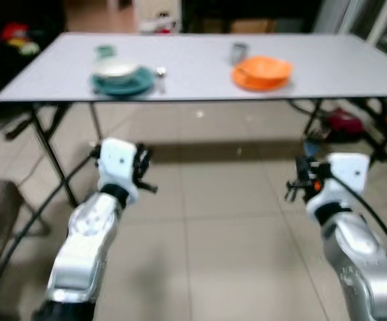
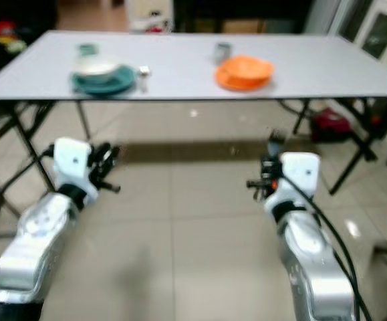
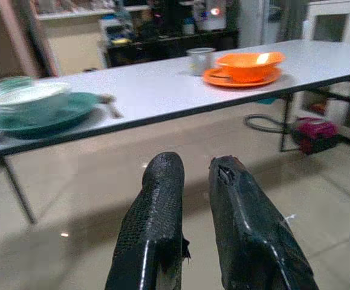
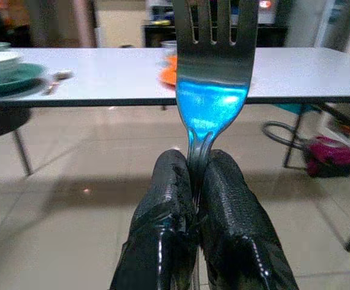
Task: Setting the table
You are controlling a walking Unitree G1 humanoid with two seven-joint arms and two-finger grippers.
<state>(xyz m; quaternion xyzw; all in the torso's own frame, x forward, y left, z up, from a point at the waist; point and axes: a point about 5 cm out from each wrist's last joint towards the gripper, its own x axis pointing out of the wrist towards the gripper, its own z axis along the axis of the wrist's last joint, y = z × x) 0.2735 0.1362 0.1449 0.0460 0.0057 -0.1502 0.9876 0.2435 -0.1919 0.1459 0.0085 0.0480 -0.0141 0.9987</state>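
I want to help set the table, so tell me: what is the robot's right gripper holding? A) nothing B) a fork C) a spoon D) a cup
B: in the right wrist view, the right gripper has its black fingers shut on the handle of a metal fork, whose tines point toward the table.

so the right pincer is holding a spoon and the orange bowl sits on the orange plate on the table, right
Not quite: the right pincer is shut on a fork, not a spoon; the right wrist view shows its tines. The orange bowl does sit on the orange plate on the table.
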